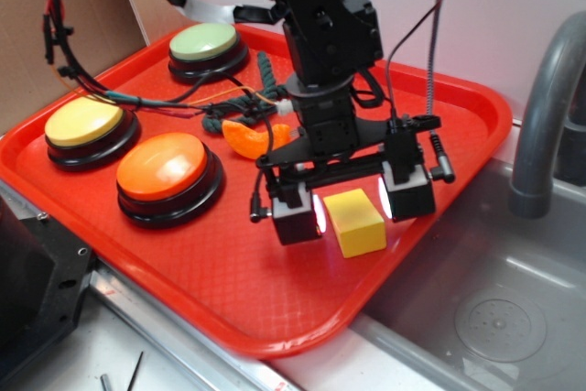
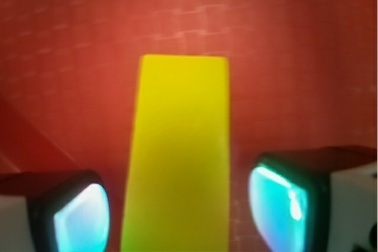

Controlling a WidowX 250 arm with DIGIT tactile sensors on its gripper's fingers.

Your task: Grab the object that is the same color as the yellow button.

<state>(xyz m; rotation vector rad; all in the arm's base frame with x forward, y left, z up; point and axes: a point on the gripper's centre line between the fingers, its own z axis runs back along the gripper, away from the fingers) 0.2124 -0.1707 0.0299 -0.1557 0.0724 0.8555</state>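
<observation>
A small yellow cube, the object (image 1: 357, 222), rests on the red tray (image 1: 238, 290) near its front right side. My gripper (image 1: 352, 207) hangs right over it, open, one glowing pad on each side of the cube with a gap left on both sides. The wrist view shows the object (image 2: 180, 157) filling the space between the two lit fingers (image 2: 80, 219), untouched. The yellow button (image 1: 84, 124), pale yellow dome on a black base, stands at the tray's left edge.
An orange button (image 1: 163, 168) and a pale green button (image 1: 203, 42) share the tray, with an orange crescent slice (image 1: 249, 139) and loose cables behind the gripper. A steel sink (image 1: 485, 309) with a grey faucet (image 1: 542, 107) lies to the right.
</observation>
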